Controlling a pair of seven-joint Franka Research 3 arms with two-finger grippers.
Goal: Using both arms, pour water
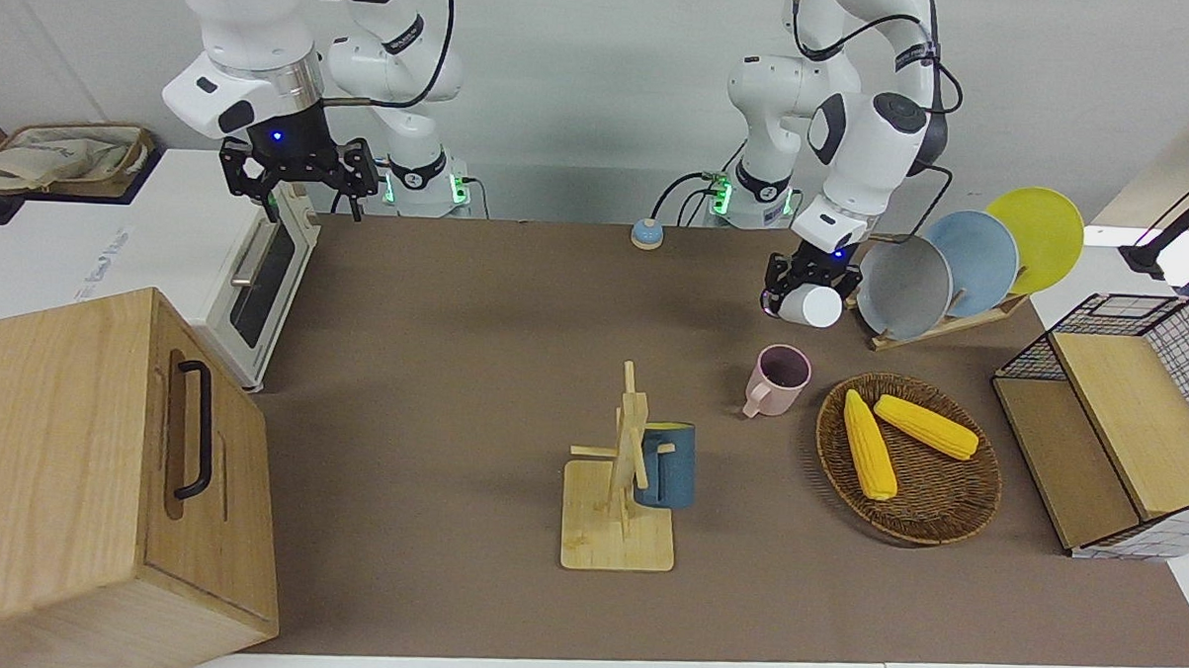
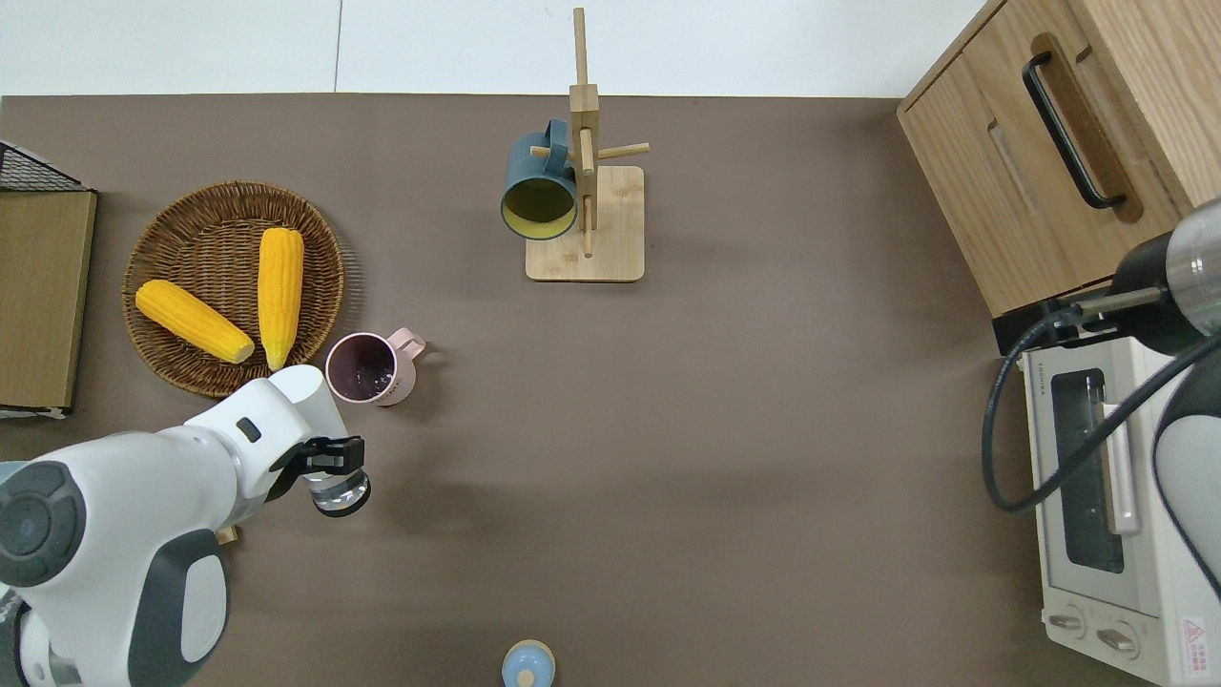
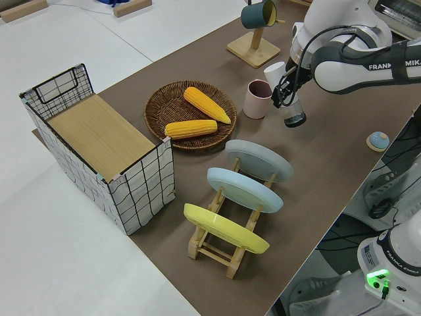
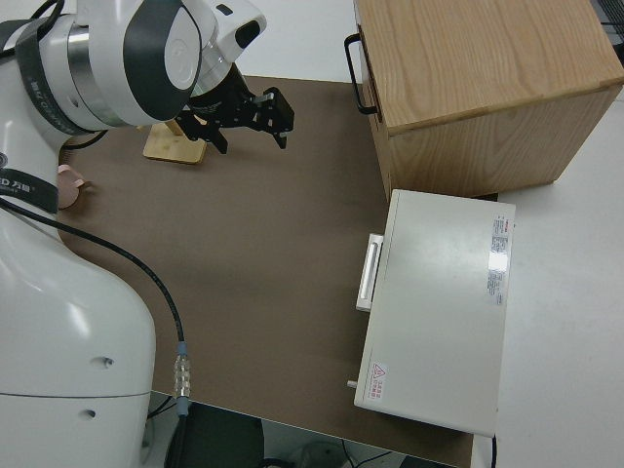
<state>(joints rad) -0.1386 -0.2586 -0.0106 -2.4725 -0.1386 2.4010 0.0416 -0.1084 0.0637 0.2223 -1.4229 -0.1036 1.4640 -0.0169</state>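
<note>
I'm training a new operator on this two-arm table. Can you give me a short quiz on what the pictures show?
1. True or false: the blue mug hangs on the wooden rack.
2. What does the left gripper hold? A) a cup B) a spoon C) a bottle
3. How many corn cobs lie in the wicker basket?

Key: 1. True. 2. A; the cup is tipped on its side in the air, near the pink mug. 3. Two.

Open mat (image 2: 725, 429) between mug tree (image 2: 584, 191) and toaster oven (image 2: 1107, 496)
</note>
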